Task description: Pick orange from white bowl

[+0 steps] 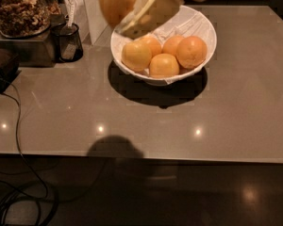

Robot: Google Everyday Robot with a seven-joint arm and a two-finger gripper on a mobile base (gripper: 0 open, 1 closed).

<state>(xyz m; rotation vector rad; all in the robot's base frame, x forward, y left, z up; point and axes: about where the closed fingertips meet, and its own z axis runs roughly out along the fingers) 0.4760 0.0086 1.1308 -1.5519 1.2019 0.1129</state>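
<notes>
The gripper (132, 11) is at the top of the camera view, well above the counter and up-left of the white bowl (198, 32). It is shut on the orange (115, 1), a large pale yellowish-orange fruit, with one cream finger (148, 11) across its front. The orange hangs clear of the bowl and is partly cut off by the top edge. The white bowl stands on the grey counter and holds several smaller oranges (164, 55), one of them deeper reddish-orange (192, 51) on the right.
A dark glass jar of nuts (19, 8) stands on a box at the back left. A small dark cup (68, 41) stands beside it. Black cables (19, 140) trail over the counter's left front edge. A white panel (92, 8) rises behind the bowl.
</notes>
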